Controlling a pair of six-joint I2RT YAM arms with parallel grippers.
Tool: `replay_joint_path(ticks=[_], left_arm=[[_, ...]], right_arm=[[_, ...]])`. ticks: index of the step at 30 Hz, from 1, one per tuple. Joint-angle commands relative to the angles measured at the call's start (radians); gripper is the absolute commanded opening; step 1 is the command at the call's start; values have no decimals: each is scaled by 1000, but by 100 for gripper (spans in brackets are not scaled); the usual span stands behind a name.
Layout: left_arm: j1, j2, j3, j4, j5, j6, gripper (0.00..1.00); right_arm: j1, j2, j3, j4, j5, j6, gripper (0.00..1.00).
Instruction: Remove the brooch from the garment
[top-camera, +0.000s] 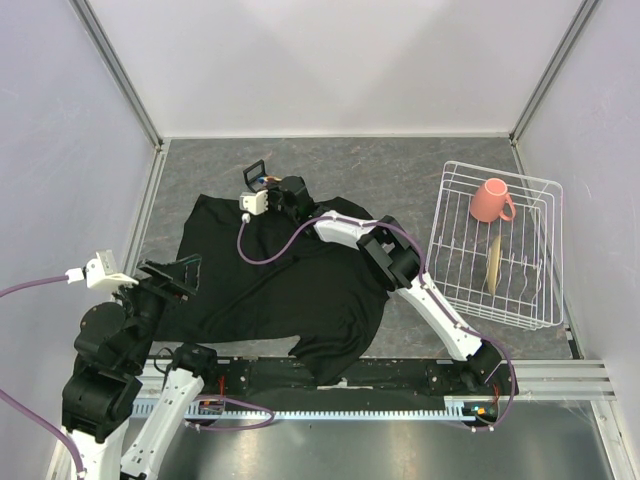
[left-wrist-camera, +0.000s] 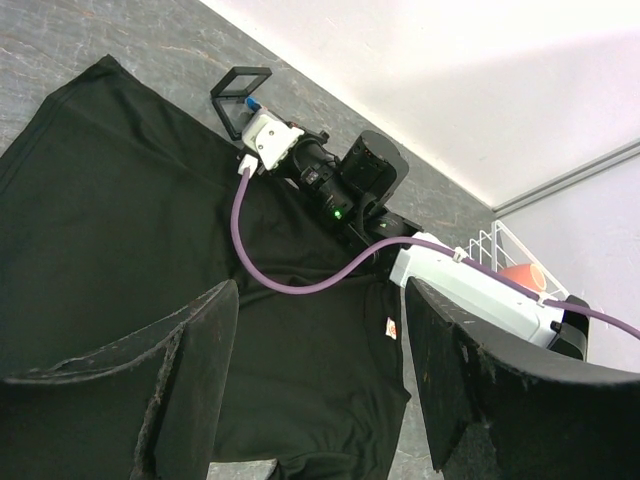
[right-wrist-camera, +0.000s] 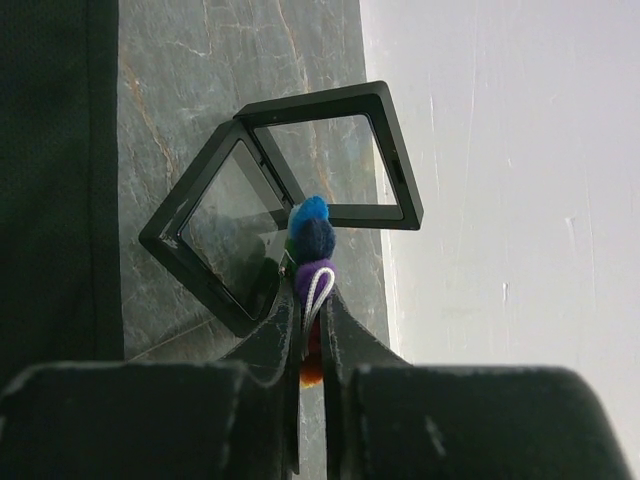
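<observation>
One brooch (right-wrist-camera: 313, 242), one garment (top-camera: 300, 290)

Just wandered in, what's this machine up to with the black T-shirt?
Two robot arms are working over a black T-shirt spread on the table. The right gripper is pinching a small colourful brooch, already off the shirt, and holds it over an open black case lying on the table past the shirt's far edge. The left gripper hangs open over the shirt's left side, holding nothing.
</observation>
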Motion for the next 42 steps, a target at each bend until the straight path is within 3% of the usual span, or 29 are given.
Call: replay_joint_path(ticks=[1, 8, 21, 42], left_arm=[[-1, -15, -9, 23, -26, 10, 74], [-2, -18, -13, 23, -29, 15, 74], [-2, -21, -22, 22, -25, 16, 75], [-2, -21, -19, 15, -14, 10, 75]], right_arm=[[7, 17, 55, 50, -40, 27, 11], [16, 23, 61, 61, -49, 46, 15], [17, 23, 84, 37, -57, 95, 37], [19, -51, 84, -46, -127, 265, 62]])
